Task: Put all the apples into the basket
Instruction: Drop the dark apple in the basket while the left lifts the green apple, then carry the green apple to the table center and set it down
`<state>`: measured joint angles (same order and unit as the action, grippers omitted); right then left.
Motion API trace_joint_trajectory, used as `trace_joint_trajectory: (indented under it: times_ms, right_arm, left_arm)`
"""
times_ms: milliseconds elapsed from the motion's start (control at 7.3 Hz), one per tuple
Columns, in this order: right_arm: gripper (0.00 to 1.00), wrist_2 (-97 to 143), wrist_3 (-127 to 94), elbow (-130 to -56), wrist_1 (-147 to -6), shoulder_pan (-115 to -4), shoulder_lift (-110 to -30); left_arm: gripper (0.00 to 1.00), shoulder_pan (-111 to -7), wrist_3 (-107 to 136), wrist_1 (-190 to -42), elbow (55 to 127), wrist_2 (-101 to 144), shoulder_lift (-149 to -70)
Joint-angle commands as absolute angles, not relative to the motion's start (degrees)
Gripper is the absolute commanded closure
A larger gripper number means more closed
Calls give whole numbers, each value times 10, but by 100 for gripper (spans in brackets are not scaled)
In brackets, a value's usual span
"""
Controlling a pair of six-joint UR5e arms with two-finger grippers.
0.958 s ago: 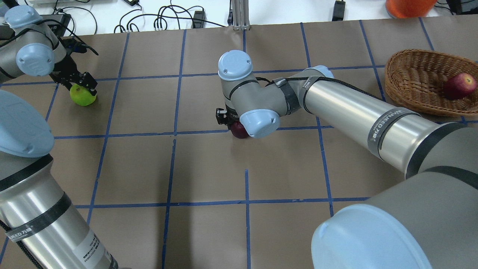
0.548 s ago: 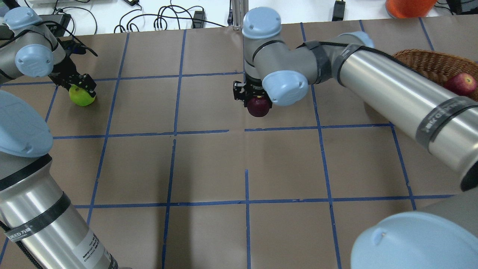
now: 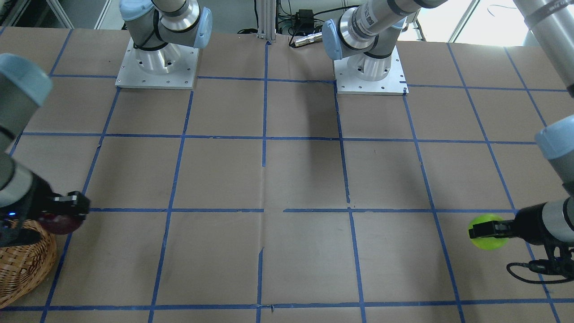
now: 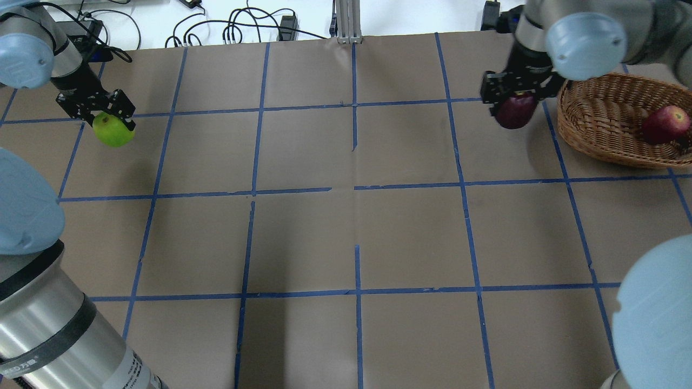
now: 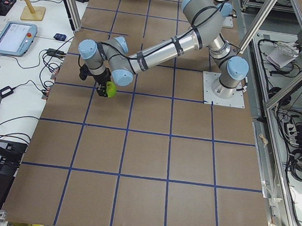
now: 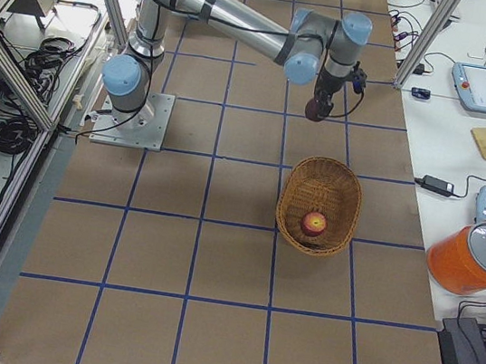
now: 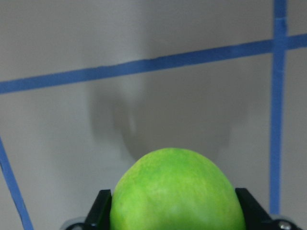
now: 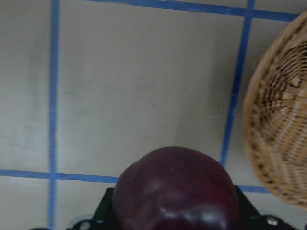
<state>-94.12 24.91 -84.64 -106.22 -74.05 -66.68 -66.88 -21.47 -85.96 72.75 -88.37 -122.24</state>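
Note:
My right gripper [image 4: 513,102] is shut on the dark maroon apple [image 4: 514,111] and holds it in the air just left of the wicker basket [image 4: 597,116]. The apple fills the bottom of the right wrist view [image 8: 176,191], with the basket's rim [image 8: 278,124] to its right. The red apple [image 4: 666,124] lies inside the basket. My left gripper [image 4: 97,111] is shut on the lime green apple [image 4: 113,129] and holds it above the table at the far left. The green apple also shows in the left wrist view [image 7: 176,191].
Brown paper with blue tape lines [image 4: 357,189] covers the table. Cables [image 4: 232,29] lie beyond the far edge, and an orange container [image 6: 474,258] stands past the basket. The two arm bases [image 3: 157,63] stand on the robot's side.
My right gripper has lifted the maroon apple from the table's middle and carried it right, up to the basket's left rim. My left gripper has raised the green apple a little.

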Motion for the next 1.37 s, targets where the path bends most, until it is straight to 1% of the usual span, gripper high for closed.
trace_joint_trajectory:
  times_ms: [0, 137, 411, 548, 685, 821, 958, 1095, 1232]
  right_arm:
    - [100, -989, 466, -836, -1145, -645, -611]
    - [100, -990, 498, -837, -1175, -619, -591]
    - [99, -982, 513, -834, -1179, -607, -570]
    - [30, -979, 549, -832, -1202, -598, -556]
    - [12, -971, 548, -831, -1212, -594, -555]
    - [1, -956, 537, -831, -1209, -594, -556]
    - [0, -954, 525, -826, -1203, -600, -568]
    - [0, -951, 498, -818, -1169, -605, -583]
    - [0, -947, 477, -814, -1145, -620, -595]
  left_arm:
    - [58, -720, -77, -891, 783, -860, -1124]
    - [58, -784, -9, -887, 795, -860, -1106]
    - [59, -911, 198, -876, 818, -863, -1100]
    - [59, -965, 260, -822, 836, -861, -1121]
    - [59, -1001, 325, -742, 871, -847, -1135]
    - [59, -1041, 379, -664, 911, -840, -1143]
    - [59, -1062, 390, -602, 943, -840, -1150]
    - [55, -1068, 410, -552, 958, -825, -1174]
    - [52, -1080, 420, -536, 965, -819, -1187]
